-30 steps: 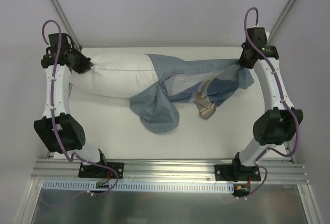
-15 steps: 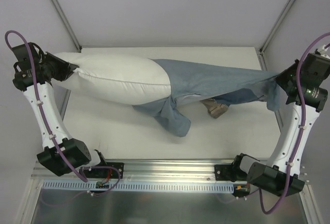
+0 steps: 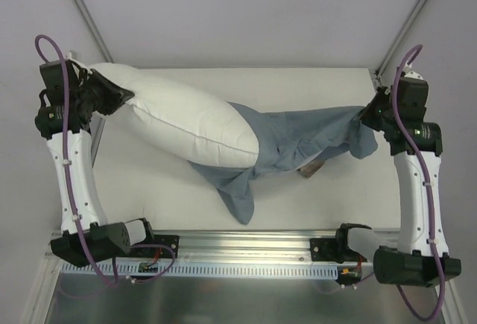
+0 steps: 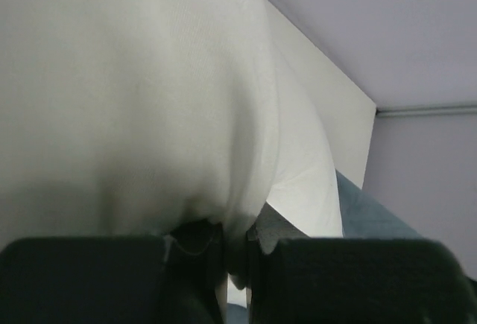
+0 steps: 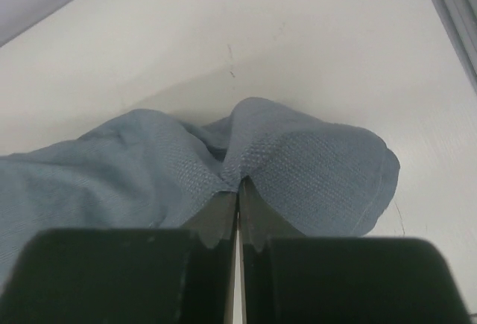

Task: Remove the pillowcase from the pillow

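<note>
Since half a second ago, both arms are drawn inward from the side edges of the overhead view. The pillow [image 3: 186, 119] is turned onto a diagonal, high at upper left and low at centre.

Nearest, toward lower centre, a loose flap of the pillowcase [image 3: 298, 141] is left trailing on the bench [image 3: 313, 86]. The pillow's lower end is still sheathed there, so the removal is judged well advanced but unfinished.

Further back, the two are held from opposite ends so that the case can be drawn off. The left tool [image 4: 235, 243] is closed tight on a pinch of white pillow fabric at upper left. The right tool [image 5: 238, 199] is closed on a bunched fold of the blue cloth at the right of the frame.

Both arms are raised steeply from their bases, with forearms near upright and wrists bent inward toward each other.
</note>
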### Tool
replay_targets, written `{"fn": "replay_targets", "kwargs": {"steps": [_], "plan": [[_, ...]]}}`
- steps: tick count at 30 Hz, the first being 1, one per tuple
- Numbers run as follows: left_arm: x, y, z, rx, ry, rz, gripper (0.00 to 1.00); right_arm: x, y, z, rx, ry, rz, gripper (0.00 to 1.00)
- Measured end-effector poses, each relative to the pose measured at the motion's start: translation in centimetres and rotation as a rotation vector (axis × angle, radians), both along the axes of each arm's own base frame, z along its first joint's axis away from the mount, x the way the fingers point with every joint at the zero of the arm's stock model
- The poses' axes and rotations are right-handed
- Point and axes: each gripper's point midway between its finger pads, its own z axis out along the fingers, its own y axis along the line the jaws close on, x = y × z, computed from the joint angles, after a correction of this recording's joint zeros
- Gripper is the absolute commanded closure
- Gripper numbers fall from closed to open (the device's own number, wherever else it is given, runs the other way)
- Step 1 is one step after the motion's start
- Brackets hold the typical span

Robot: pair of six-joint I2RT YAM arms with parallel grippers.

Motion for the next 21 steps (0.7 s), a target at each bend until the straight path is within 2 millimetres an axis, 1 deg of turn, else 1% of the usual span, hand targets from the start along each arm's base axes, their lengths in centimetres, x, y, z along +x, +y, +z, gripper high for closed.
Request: {"fn": "replay_targets", "kwargs": {"steps": [1,4,6,7,9,10,11,12,13,14,15,16,17,18,19,20,21], "plan": [[-0.7,-0.7,0.8,0.013,-0.031,-0.021,1.0,-0.6,0.4,0.9,-0.006,-0.029,0.017,0.99],[-4.3,-2.8,4.1,0.059,-0.154,-0.088,1.0,-3.5,0.7,4.4,-0.024,-0.142,0.029,0.99],[-7.1,-3.9,6.7,0.102,-0.247,-0.114,1.0,-6.1,0.6,8.1,-0.039,-0.25,0.025,0.99],[-8.5,-4.4,8.5,0.124,-0.303,-0.125,1.0,-7.9,0.5,10.6,-0.051,-0.328,0.018,0.99],[-10.2,-5.1,11.0,0.152,-0.381,-0.139,1.0,-10.1,0.2,14.2,-0.071,-0.443,-0.001,0.99],[-10.8,-5.4,12.1,0.163,-0.415,-0.143,1.0,-11.4,-0.1,16.0,-0.084,-0.503,-0.016,0.99],[-11.1,-5.5,13.1,0.174,-0.442,-0.141,1.0,-12.2,-0.3,17.4,-0.095,-0.548,-0.031,0.99],[-11.2,-5.4,13.6,0.18,-0.455,-0.135,1.0,-12.9,-0.7,18.6,-0.107,-0.584,-0.048,0.99],[-10.7,-5.1,13.7,0.179,-0.449,-0.125,1.0,-13.1,-1.0,19.5,-0.119,-0.607,-0.067,0.99],[-10.0,-4.8,13.7,0.176,-0.436,-0.116,1.0,-12.8,-1.5,19.9,-0.135,-0.608,-0.085,0.99],[-8.7,-4.2,13.3,0.166,-0.405,-0.1,1.0,-11.9,-1.8,19.9,-0.15,-0.585,-0.096,0.99],[-6.8,-3.3,12.5,0.151,-0.358,-0.081,1.0,-10.6,-2.2,19.7,-0.165,-0.549,-0.106,0.99],[-4.5,-2.3,11.3,0.134,-0.301,-0.062,1.0,-8.5,-2.6,19.6,-0.181,-0.507,-0.114,0.99],[-1.8,-1.1,9.5,0.116,-0.233,-0.038,1.0,-5.6,-2.9,18.9,-0.194,-0.446,-0.117,0.99],[1.1,0.1,6.9,0.095,-0.151,-0.013,1.0,-2.5,-3.3,17.9,-0.21,-0.373,-0.121,0.99],[3.6,1.2,4.4,0.077,-0.079,0.004,0.93,1.2,-3.6,16.5,-0.222,-0.307,-0.122,0.99],[6.2,2.3,1.1,0.058,0.006,0.016,0.74,4.7,-3.9,14.3,-0.232,-0.227,-0.115,0.94]]}}
